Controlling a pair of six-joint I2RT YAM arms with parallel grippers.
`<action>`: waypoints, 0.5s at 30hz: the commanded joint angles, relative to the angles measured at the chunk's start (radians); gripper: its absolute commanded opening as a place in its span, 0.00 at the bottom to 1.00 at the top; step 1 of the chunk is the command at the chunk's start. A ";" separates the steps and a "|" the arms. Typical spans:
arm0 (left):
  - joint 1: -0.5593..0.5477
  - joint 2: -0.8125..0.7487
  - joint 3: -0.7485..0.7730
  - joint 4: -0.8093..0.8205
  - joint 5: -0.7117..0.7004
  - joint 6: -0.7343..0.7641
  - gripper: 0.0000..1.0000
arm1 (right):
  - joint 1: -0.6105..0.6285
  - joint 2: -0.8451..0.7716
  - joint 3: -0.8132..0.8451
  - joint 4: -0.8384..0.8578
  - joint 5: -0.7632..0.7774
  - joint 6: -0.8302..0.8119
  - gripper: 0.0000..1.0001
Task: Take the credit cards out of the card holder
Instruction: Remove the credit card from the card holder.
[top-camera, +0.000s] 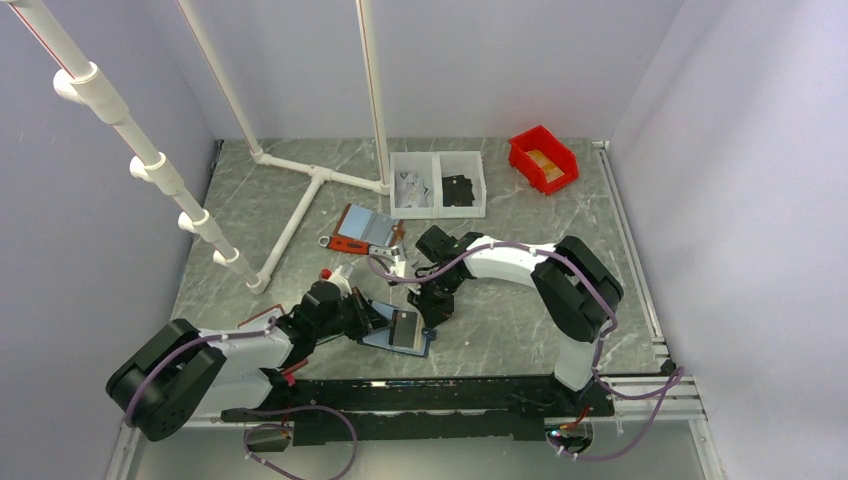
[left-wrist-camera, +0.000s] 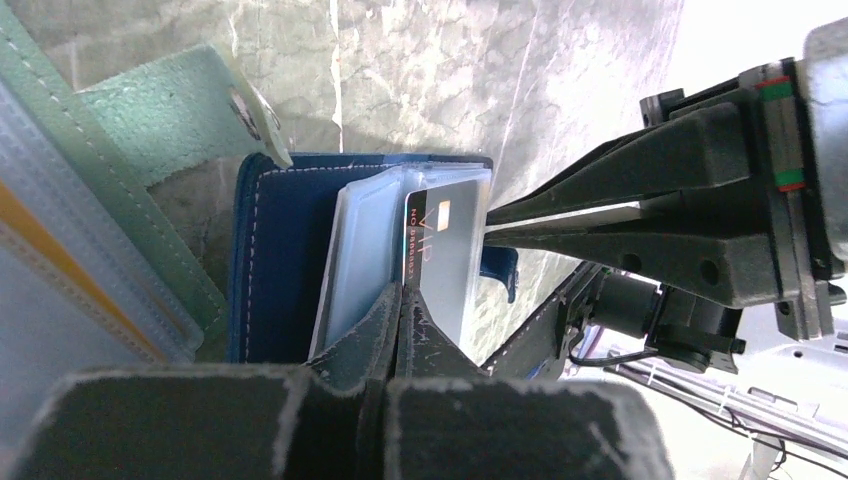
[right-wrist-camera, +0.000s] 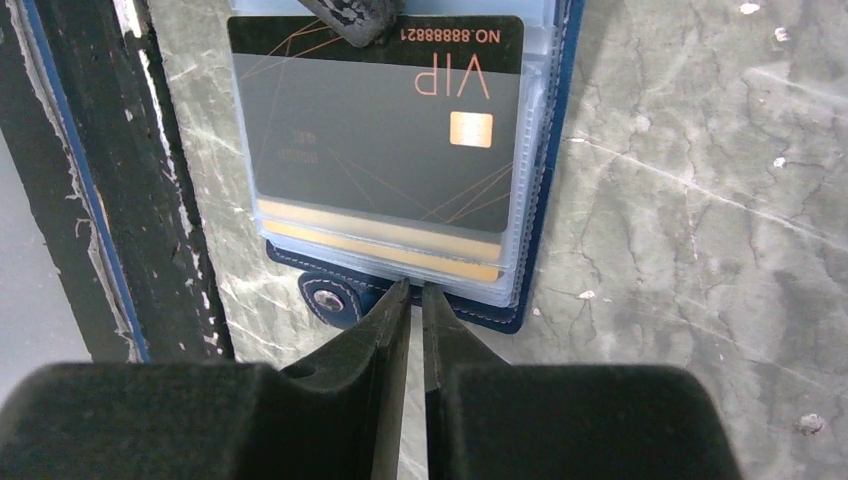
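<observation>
The navy card holder (top-camera: 402, 330) lies open on the table between my arms. In the right wrist view its navy edge (right-wrist-camera: 535, 200) and strap tab (right-wrist-camera: 328, 298) frame clear sleeves. The black card (right-wrist-camera: 390, 130), printed VIP, sticks partly out of its sleeve; a tan card (right-wrist-camera: 380, 245) shows as strips below it. My left gripper (left-wrist-camera: 400, 292) is shut on the black card's (left-wrist-camera: 440, 255) inner edge. My right gripper (right-wrist-camera: 410, 290) has its jaws almost together, the holder's strap-side edge pinched between them; it also shows in the left wrist view (left-wrist-camera: 492, 228).
A green-edged holder (left-wrist-camera: 150, 130) lies right beside the navy one, under my left arm. A red-edged holder (top-camera: 362, 228) lies further back. Two white bins (top-camera: 437, 183), a red bin (top-camera: 543, 158) and a white pipe frame (top-camera: 300, 205) stand at the back.
</observation>
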 joint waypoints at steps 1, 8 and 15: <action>0.006 0.041 0.048 -0.003 0.063 0.057 0.00 | -0.009 -0.007 0.007 -0.086 -0.033 -0.102 0.13; 0.003 0.207 0.067 0.177 0.147 0.035 0.00 | -0.034 -0.077 0.018 -0.184 -0.149 -0.229 0.16; -0.025 0.264 0.092 0.215 0.155 0.034 0.00 | -0.037 -0.101 0.015 -0.190 -0.180 -0.246 0.17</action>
